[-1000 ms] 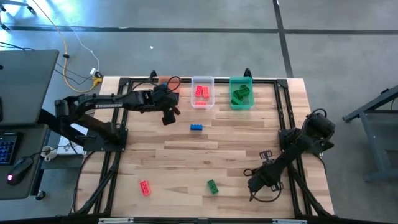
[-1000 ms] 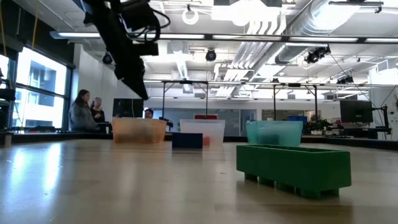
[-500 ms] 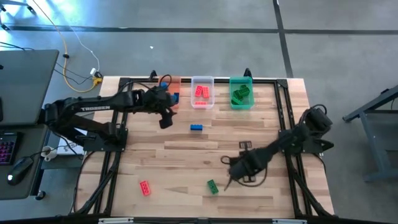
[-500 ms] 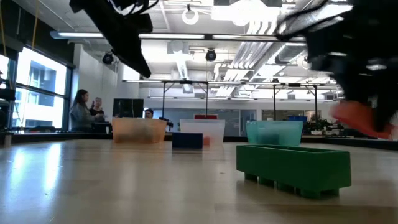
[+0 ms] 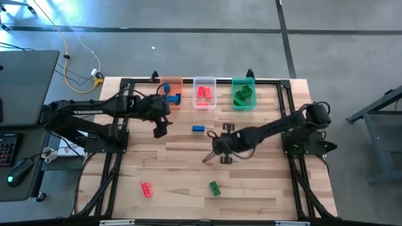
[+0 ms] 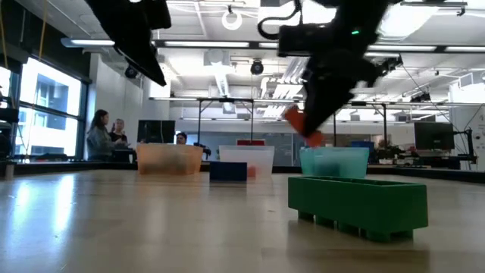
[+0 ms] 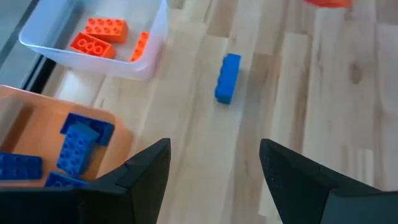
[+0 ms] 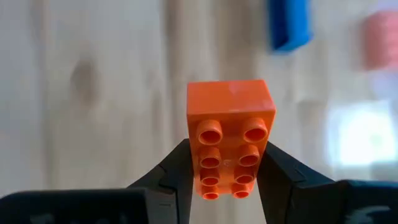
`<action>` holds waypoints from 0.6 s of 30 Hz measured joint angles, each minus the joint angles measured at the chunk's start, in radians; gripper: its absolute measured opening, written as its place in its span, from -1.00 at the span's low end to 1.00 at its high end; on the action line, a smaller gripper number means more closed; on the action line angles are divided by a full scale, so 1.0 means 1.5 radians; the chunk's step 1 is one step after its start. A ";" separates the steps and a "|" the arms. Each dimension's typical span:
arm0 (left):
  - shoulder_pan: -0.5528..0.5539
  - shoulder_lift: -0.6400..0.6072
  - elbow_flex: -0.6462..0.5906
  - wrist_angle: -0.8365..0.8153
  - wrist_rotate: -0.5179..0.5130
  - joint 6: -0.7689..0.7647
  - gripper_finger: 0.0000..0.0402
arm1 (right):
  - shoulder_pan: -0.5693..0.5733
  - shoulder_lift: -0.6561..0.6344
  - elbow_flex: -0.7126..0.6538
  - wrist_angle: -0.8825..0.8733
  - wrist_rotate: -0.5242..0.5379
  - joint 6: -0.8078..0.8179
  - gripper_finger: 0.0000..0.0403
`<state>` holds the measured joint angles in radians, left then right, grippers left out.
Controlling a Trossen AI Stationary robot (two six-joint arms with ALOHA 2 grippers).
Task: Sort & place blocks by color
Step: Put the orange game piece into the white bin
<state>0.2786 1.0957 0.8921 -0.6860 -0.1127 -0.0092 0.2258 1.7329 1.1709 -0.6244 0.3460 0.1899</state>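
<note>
My right gripper [image 5: 211,150] is over the middle of the table, shut on a red-orange studded brick [image 8: 230,134], which also shows in the low view [image 6: 304,126]. My left gripper [image 7: 214,148] is open and touches nothing. It hovers near the orange bin [image 5: 171,93], which holds blue bricks. One blue brick [image 5: 198,129] lies on the table between the two grippers. A red brick [image 5: 146,189] and a green brick [image 5: 215,188] lie flat near the near edge. The clear bin [image 5: 204,93] holds red bricks, and the green bin [image 5: 244,93] holds green ones. My right gripper pinches the red-orange brick between its two fingers [image 8: 181,169], one on each long side [image 8: 194,155]. The studded face looks back at the wrist camera. The brick is lifted clear of the table and sticks out below the fingers [image 6: 304,126], which slant down from the table's right.
The three bins stand in a row along the far edge. Dark frame rails [image 5: 113,163] run down both sides of the table. The wood between the loose bricks is bare. People sit in the room beyond the table [image 6: 102,136].
My right gripper has swept from the near right part of the table toward the left and far side, to the middle, carrying the red-orange brick. My left gripper has drawn back from the orange bin toward the near edge, and the blue bricks inside now show.
</note>
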 joint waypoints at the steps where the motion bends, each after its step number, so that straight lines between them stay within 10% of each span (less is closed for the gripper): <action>1: -0.006 -0.002 0.000 -0.006 0.000 -0.004 0.16 | -0.014 0.000 0.000 0.024 0.003 -0.012 -0.46; 18: -0.059 -0.002 0.000 -0.044 -0.002 -0.027 0.16 | -0.234 0.000 0.000 0.328 0.027 -0.166 -0.46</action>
<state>0.1905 1.0927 0.8921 -0.7519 -0.1155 -0.0498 -0.1251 1.7329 1.1709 -0.1324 0.3867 -0.0592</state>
